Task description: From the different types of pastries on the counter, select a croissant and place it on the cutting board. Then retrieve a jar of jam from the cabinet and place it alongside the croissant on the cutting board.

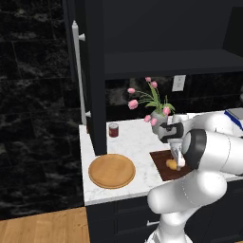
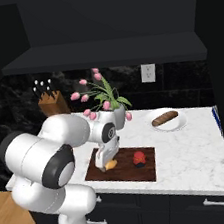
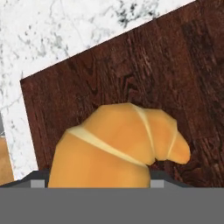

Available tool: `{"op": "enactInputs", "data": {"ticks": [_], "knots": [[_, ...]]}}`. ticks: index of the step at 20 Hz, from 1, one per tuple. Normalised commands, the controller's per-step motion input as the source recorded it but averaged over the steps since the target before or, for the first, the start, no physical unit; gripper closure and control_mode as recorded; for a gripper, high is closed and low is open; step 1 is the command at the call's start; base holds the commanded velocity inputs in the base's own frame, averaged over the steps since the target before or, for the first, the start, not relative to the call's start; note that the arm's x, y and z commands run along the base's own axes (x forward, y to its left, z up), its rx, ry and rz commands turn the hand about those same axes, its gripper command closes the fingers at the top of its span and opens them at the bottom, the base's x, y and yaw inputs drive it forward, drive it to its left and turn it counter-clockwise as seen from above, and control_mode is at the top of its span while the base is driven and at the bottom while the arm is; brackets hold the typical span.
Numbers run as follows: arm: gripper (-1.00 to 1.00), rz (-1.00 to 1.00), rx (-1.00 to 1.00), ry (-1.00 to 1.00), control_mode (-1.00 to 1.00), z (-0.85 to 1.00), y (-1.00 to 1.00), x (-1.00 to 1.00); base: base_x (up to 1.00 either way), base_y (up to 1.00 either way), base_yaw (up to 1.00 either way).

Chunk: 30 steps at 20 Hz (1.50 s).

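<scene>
The golden croissant (image 3: pixel 118 144) lies on the dark cutting board (image 3: pixel 166 65), close under the hand and between the jaws, hiding the finger tips. From the base views my gripper (image 2: pixel 109 159) points down at the croissant (image 2: pixel 111 164) on the left part of the board (image 2: pixel 127 171); whether the jaws press on it I cannot tell. A small red jar of jam (image 2: pixel 139 158) stands on the same board, just right of the croissant. From the left side the gripper (image 1: pixel 174 159) sits on the croissant (image 1: pixel 172 164). The dark cabinet (image 1: pixel 95 71) stands open at the left.
A brown elongated pastry (image 2: pixel 164 118) rests on a white plate at the back right of the counter (image 2: pixel 200 147). A vase of pink flowers (image 2: pixel 118 115) stands just behind the board. A round wooden plate (image 1: pixel 112 171) and a maroon cylinder (image 1: pixel 113 129) are left of it, a knife block (image 2: pixel 52 103) behind.
</scene>
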Motion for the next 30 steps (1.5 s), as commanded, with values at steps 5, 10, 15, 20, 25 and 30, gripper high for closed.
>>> {"op": "enactInputs", "data": {"ticks": [5,10,15,20,25,30], "knots": [[1.0,0.0,0.0,-0.03,-1.0,-0.32,-0.01,0.0,0.0,0.0,0.0],[-1.0,0.01,-0.01,-0.09,-1.0,-0.19,0.0,0.03,0.0,0.0,0.0],[-1.0,0.0,-0.06,-0.13,-1.0,0.28,0.0,0.28,0.0,0.0,0.0],[-1.0,0.06,0.0,0.0,-1.0,0.16,0.0,0.44,0.0,0.0,0.0],[-1.0,0.04,0.0,0.03,-1.0,0.42,-0.13,0.43,0.0,0.0,0.0],[-1.0,0.0,0.0,0.02,-1.0,1.0,-0.5,-0.22,0.0,0.0,0.0]]}}
